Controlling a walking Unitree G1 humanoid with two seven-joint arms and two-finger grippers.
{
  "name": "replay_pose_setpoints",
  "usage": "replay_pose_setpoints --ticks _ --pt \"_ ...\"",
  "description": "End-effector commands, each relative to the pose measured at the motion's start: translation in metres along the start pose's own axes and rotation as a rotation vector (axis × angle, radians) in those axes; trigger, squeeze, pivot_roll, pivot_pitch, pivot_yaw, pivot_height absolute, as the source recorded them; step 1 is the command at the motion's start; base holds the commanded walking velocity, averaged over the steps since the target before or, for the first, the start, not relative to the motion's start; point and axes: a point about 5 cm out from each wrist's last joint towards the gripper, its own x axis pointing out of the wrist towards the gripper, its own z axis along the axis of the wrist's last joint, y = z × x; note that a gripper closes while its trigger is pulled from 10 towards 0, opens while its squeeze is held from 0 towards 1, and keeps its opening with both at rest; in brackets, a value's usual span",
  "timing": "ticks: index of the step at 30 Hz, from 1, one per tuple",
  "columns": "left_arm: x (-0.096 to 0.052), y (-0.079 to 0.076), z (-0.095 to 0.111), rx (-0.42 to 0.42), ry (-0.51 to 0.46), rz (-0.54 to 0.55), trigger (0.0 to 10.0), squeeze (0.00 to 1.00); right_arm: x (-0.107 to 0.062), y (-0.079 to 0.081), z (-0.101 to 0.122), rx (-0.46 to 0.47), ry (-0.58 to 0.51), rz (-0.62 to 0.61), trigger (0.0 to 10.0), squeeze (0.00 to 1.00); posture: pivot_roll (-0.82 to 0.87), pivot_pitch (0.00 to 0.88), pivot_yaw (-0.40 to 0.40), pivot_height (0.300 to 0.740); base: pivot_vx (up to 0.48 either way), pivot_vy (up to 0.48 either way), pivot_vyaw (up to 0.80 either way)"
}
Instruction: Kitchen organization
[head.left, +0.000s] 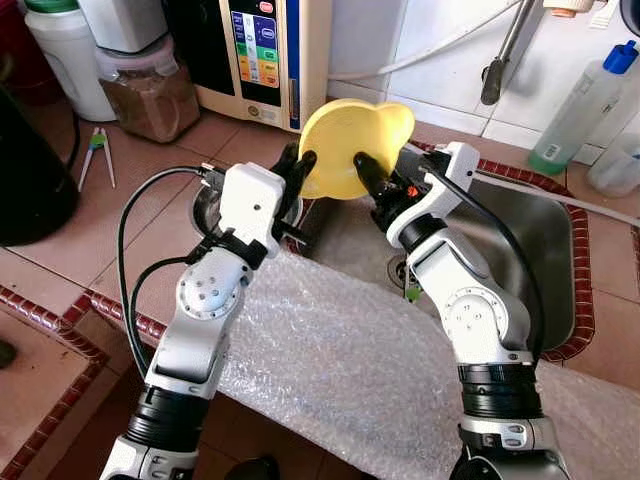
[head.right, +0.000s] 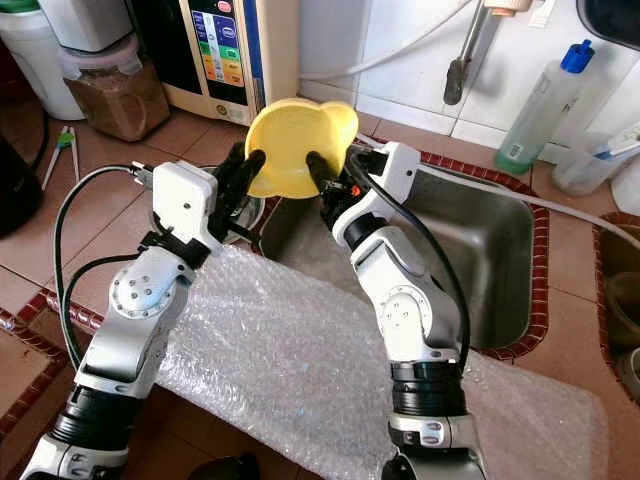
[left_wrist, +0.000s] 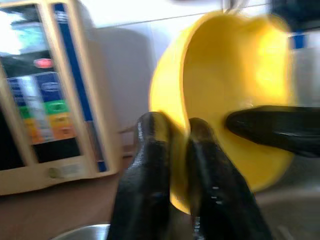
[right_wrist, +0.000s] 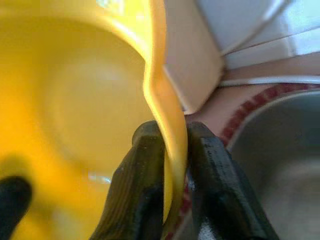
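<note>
Kitchen counter, seen from the robot's head cam, L to R: a white jug (head.left: 68, 60) and a lidded jar of brown powder (head.left: 150, 88) are stood at the back left, w/ a pair of tongs (head.left: 97, 155) laid on the terracotta tiles (head.left: 150, 200) just in front. A cream appliance w/ a coloured button panel (head.left: 262, 55) is set against the wall beside them.

At centre, a yellow plastic bowl (head.left: 352, 145) is held up on edge, clear of the counter, above the left end of the steel sink (head.left: 530, 260) and in front of the appliance. It is gripped from both sides. The left gripper (left_wrist: 170, 145) is clamped on the bowl's left rim, one black finger on each face of the wall, as shown in the left wrist view. The right gripper (right_wrist: 172, 145) is clamped on the rim at the bowl's right side; in the right wrist view the thin yellow edge is pinched between the two fingers.

A sheet of bubble wrap (head.left: 340, 370) is spread over the counter edge beneath both silver arms, overlapping the sink's near rim. A tap (head.left: 505, 50) is hung over the basin from the tiled wall. At far right, a clear bottle w/ a blue cap (head.left: 585, 105) is stood by the sink's back corner.
</note>
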Motion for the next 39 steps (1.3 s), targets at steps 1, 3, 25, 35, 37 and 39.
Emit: replay_pose_setpoints --ticks 1,3,25,35,37,39 --pt "-0.003 0.009 0.007 0.001 -0.031 0.028 10.0 1.00 -0.008 -0.026 0.008 -0.013 -0.037 -0.133 0.0 0.00 0.05 0.148 -0.021 0.740 0.000 0.000 0.00" --pt "-0.005 0.009 0.004 -0.005 -0.002 0.012 10.0 1.00 -0.007 -0.032 0.012 -0.044 -0.049 -0.164 0.0 0.00 0.05 0.149 -0.017 0.740 0.000 0.000 0.00" --pt "-0.046 0.022 -0.026 -0.095 0.326 -0.190 10.0 1.00 -0.022 -0.120 0.019 -0.754 0.220 -0.320 0.0 0.00 0.06 0.150 0.010 0.740 0.000 0.000 0.00" --pt "-0.051 0.016 -0.024 -0.129 0.359 -0.267 10.0 1.00 -0.023 -0.123 -0.003 -0.780 0.287 -0.266 10.0 1.00 0.06 0.139 0.011 0.740 0.000 0.000 0.00" --pt "-0.049 0.017 -0.023 -0.122 0.352 -0.258 10.0 1.00 -0.024 -0.123 -0.006 -0.769 0.283 -0.270 10.0 1.00 0.06 0.137 0.009 0.740 0.000 0.000 0.00" --pt "-0.047 0.017 -0.022 -0.120 0.345 -0.253 10.0 1.00 -0.026 -0.121 -0.011 -0.732 0.274 -0.256 10.0 1.00 0.06 0.136 0.009 0.740 0.000 0.000 0.00"
